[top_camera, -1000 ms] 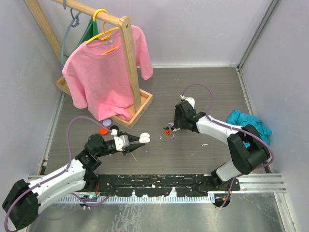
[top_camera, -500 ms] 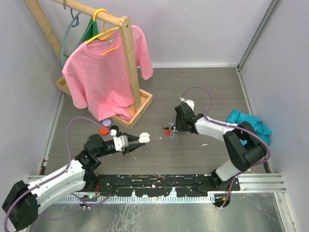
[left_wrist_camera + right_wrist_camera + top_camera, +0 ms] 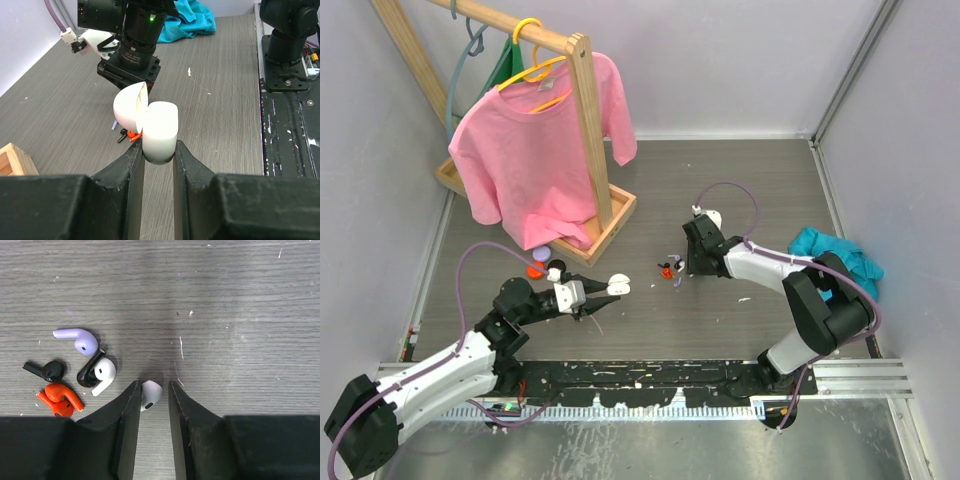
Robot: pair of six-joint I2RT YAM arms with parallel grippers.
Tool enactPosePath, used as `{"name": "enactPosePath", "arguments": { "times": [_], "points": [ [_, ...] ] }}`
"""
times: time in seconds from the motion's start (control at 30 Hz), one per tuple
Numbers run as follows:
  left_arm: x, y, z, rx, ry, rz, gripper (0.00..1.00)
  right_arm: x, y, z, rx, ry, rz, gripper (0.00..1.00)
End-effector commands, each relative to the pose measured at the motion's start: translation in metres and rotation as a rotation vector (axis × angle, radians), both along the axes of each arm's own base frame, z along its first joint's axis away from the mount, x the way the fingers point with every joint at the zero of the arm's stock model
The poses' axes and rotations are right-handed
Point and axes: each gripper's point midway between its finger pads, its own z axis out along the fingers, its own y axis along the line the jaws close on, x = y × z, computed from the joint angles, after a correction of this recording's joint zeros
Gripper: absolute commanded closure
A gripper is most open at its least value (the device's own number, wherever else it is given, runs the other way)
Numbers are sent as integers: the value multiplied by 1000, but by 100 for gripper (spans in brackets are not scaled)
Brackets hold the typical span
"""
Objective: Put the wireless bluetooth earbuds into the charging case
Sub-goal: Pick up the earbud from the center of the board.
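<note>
Our left gripper (image 3: pixel 159 150) clenches the white clamshell plastic case (image 3: pixel 161 125); our right gripper (image 3: pixel 153 386) straddles a small white plastic earbud (image 3: pixel 150 394), grip unclear.

The earbuds (image 3: pixel 104 373) are purple, black, white and orange-red. The case (image 3: pixel 160 127) is white, the shirt (image 3: pixel 530 150) pink, the cloth (image 3: pixel 825 250) blue-green.

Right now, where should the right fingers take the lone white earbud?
Across its rounded head, from straight above. The lone white earbud lies flat on the table, apart from the other earbuds beside it, so both flanks are free, and the right gripper has its fingers straddling it. Its lower end is hidden between them.
</note>
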Motion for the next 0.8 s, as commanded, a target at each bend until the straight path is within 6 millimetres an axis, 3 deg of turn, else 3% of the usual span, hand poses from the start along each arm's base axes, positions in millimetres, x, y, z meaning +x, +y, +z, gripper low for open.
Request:
{"name": "enactPosePath", "arguments": {
  "times": [0.0,0.37,0.57,0.77],
  "points": [
    [0,0,13,-33,-37,0,100,0,0,14,0,-3,21,65],
    [-1,-1,13,-34,-35,-3,100,-8,-8,14,-42,37,31,62],
    [-1,0,13,-35,-35,-2,100,-1,5,25,14,28,56,58],
    [-1,0,13,-35,-34,-1,100,6,6,21,12,46,48,58]
  ]
}}
